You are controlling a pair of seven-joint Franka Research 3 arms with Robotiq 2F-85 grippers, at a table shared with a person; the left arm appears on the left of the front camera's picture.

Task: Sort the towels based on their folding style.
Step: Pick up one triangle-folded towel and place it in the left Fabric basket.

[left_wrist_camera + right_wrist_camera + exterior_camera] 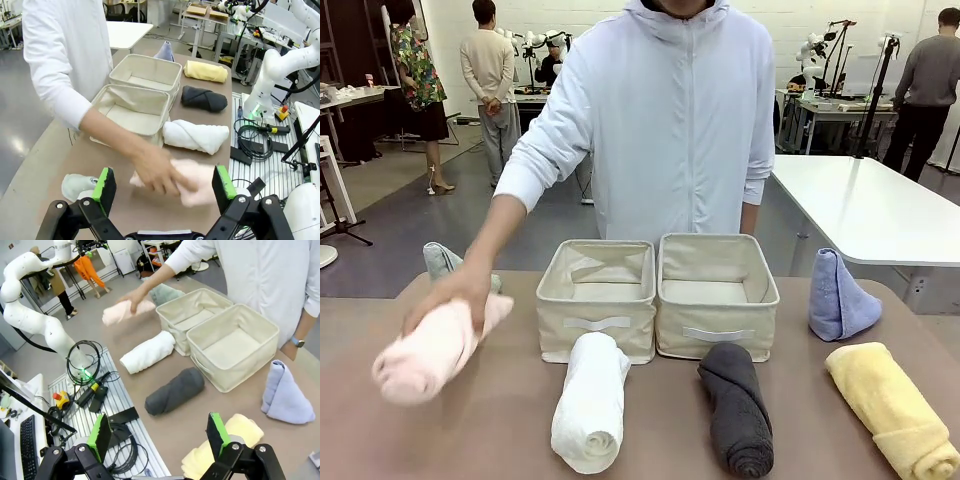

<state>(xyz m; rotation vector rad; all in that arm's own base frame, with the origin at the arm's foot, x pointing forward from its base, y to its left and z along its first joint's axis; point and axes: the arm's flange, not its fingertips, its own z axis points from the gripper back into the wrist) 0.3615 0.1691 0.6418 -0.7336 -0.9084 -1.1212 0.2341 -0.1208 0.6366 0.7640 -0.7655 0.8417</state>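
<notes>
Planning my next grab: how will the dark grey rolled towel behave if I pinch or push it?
Being soft terry, the dark grey towel will likely squash when pinched, not slip. Lying as a cylinder on the table, it may roll if pushed sideways. Its outer wrap could loosen when lifted.

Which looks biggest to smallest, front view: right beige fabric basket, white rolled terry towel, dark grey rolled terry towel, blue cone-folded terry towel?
1. Right beige basket
2. White rolled towel and dark grey rolled towel, too alike to rank
3. Blue cone towel (farther back)
</notes>
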